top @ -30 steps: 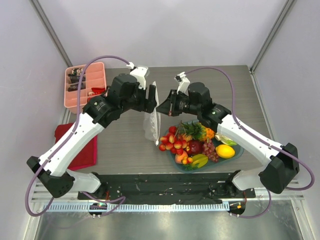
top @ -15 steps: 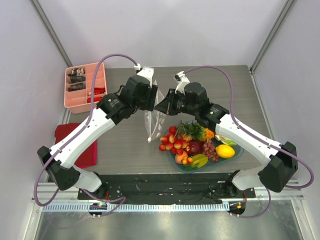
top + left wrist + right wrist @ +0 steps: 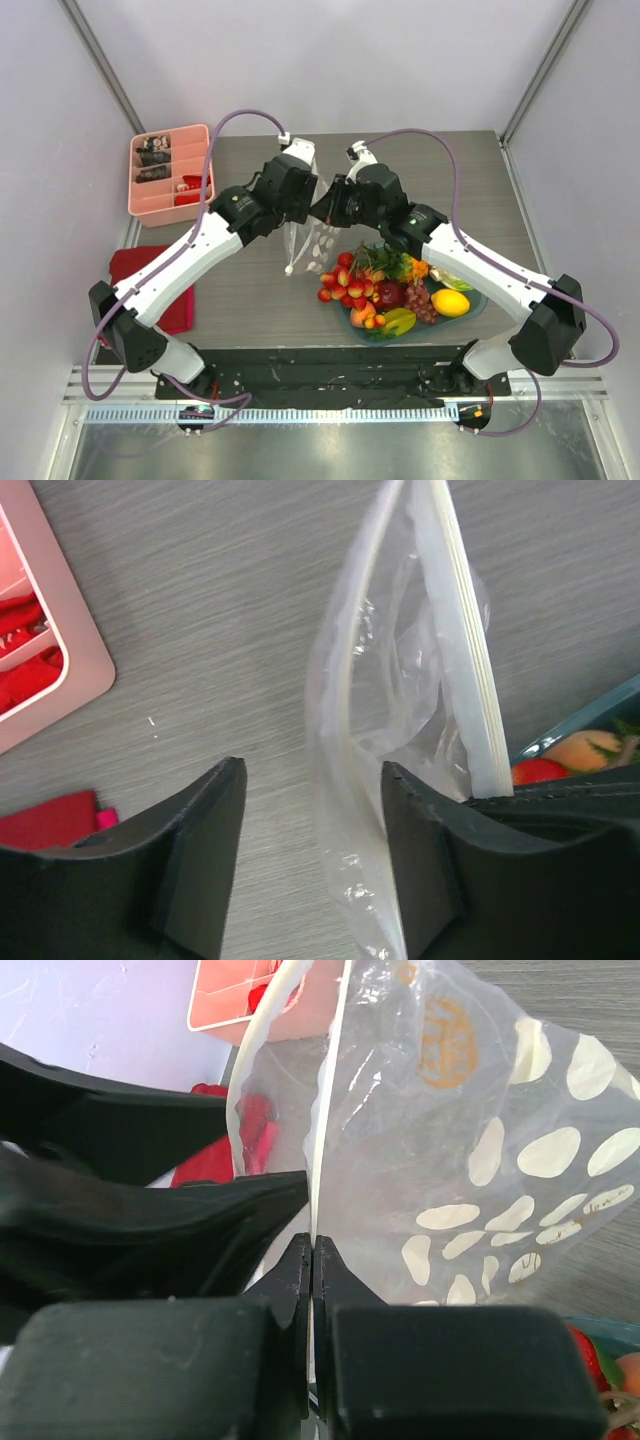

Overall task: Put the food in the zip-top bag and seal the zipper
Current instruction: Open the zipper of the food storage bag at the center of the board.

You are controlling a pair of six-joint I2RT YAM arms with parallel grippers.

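Bag [image 3: 312,243] hangs above the worktop [image 3: 450,170] — right end effector [image 3: 311,1260] clamped on the zipper [image 3: 322,1140], left end effector [image 3: 312,780] newly advanced, jaws wide open astride the mouth. Food [image 3: 380,285] remains on the plate [image 3: 479,299] — loading not started.

Pink compartment tray [image 3: 134,190] sits at far-left corner of grey wood-grain surface [image 3: 250,290], w/ dark bits [image 3: 152,150] in far slots & red pieces [image 3: 190,187] in a nearer one. Red cloth [image 3: 176,308] lies at left edge, on near side of tray. Oval teal plate [image 3: 480,298] is front-right, well apart from both.
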